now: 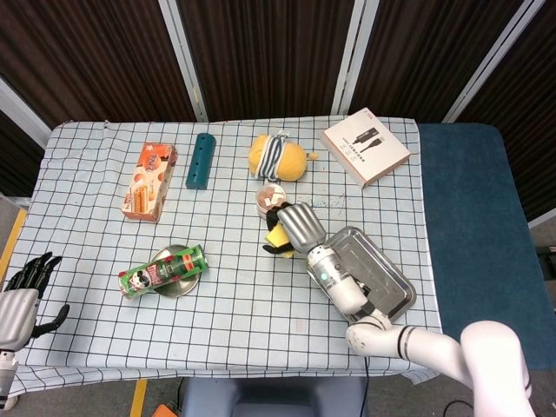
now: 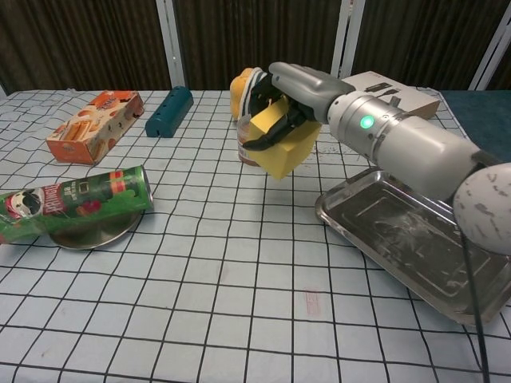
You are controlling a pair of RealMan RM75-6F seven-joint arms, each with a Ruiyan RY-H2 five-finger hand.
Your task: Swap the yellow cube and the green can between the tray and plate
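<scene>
My right hand (image 2: pixel 289 94) (image 1: pixel 294 225) grips the yellow cube (image 2: pixel 281 140) (image 1: pixel 276 238) and carries it in the air, left of the steel tray (image 2: pixel 415 239) (image 1: pixel 382 274), which holds nothing. The green can (image 2: pixel 72 200) (image 1: pixel 162 270) lies on its side across the small metal plate (image 2: pixel 96 231) (image 1: pixel 176 285) at the left. My left hand (image 1: pixel 24 295) hangs open over the table's left front corner, seen only in the head view.
A small snack jar (image 2: pixel 249 148) stands just behind the carried cube, with a yellow plush toy (image 2: pixel 259 92) behind it. A white box (image 2: pixel 383 92), a teal block (image 2: pixel 168 110) and an orange biscuit box (image 2: pixel 94 124) lie along the back.
</scene>
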